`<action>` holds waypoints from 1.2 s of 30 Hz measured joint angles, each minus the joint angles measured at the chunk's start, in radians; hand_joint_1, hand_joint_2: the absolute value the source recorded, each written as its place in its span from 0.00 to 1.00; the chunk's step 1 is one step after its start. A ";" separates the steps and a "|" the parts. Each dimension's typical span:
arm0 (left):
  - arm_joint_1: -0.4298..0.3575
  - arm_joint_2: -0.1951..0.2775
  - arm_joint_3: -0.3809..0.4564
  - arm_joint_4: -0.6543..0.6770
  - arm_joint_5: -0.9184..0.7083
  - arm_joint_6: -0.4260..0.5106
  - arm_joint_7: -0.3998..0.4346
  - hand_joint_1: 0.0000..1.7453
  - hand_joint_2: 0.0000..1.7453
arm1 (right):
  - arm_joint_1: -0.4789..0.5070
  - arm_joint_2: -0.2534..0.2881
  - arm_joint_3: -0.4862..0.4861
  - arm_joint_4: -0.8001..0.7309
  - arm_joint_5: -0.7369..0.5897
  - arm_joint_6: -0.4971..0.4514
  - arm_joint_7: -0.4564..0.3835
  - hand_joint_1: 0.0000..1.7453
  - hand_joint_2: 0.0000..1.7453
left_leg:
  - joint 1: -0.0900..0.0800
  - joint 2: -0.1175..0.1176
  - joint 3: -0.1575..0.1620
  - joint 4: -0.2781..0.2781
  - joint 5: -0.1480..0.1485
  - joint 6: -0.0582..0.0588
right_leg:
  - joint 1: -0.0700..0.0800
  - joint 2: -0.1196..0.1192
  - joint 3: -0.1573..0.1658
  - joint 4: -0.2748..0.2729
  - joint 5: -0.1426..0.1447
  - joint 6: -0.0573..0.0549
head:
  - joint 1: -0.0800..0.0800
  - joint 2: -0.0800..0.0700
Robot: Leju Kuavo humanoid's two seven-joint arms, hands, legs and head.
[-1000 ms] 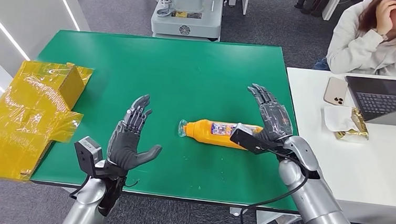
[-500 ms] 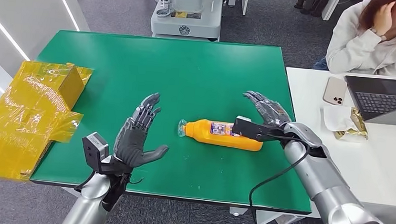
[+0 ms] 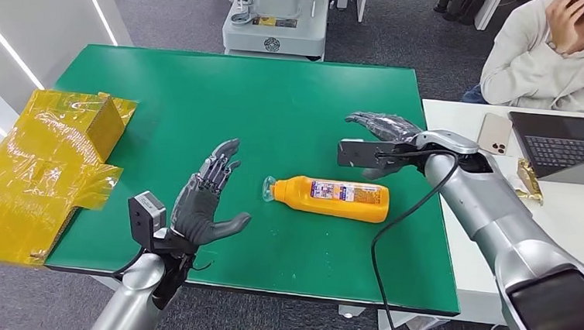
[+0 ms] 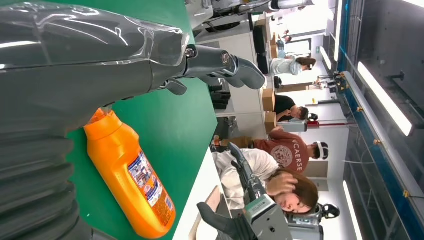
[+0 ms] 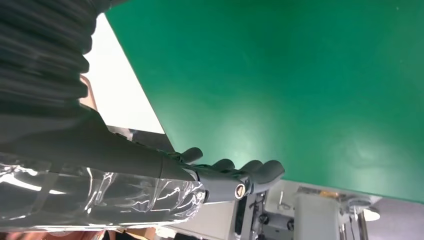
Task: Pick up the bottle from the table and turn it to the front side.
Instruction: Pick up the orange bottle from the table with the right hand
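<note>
An orange bottle (image 3: 331, 198) lies on its side on the green table (image 3: 277, 110), cap toward my left, its printed label facing up. The left wrist view shows the bottle (image 4: 131, 176) close by. My left hand (image 3: 205, 202) is open to the left of the cap, palm turned toward the bottle, a short gap away. My right hand (image 3: 382, 135) hovers open beyond the bottle's far right end, fingers stretched flat toward the left, touching nothing. In the right wrist view its fingers (image 5: 235, 172) are extended over bare green table.
Yellow wrapped boxes (image 3: 44, 165) overhang the table's left edge. A white desk (image 3: 533, 228) on the right carries a phone (image 3: 495, 133), a laptop (image 3: 570, 146) and a wrapper. A person (image 3: 553, 55) sits behind it. A grey machine (image 3: 276, 16) stands beyond the far edge.
My right hand has swung away from beside the bottle's base toward the table's far side, turning flat. My left hand has crept slightly toward the bottle. The bottle stayed put.
</note>
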 joint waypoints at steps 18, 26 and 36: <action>-0.007 0.011 -0.001 0.015 -0.002 -0.006 0.010 0.00 1.00 | -0.079 0.071 0.201 0.098 -0.130 0.075 0.066 0.00 1.00 | 0.000 0.000 0.000 0.000 0.000 0.000 | 0.000 0.000 0.000 0.000 0.000 0.000 | 0.000 0.000; -0.012 0.016 -0.001 0.024 0.001 -0.004 0.009 0.00 1.00 | -0.079 0.084 0.276 0.150 -0.152 0.088 0.066 0.00 1.00 | 0.000 0.000 0.000 0.000 0.000 0.000 | 0.000 0.000 0.000 0.000 0.000 0.000 | 0.000 0.000; -0.011 0.021 -0.001 0.024 0.008 -0.003 0.012 0.00 1.00 | -0.079 0.082 0.338 0.174 -0.178 0.121 0.089 0.00 1.00 | 0.000 0.000 0.000 0.000 0.000 0.000 | 0.000 0.000 0.000 0.000 0.000 0.000 | 0.000 0.000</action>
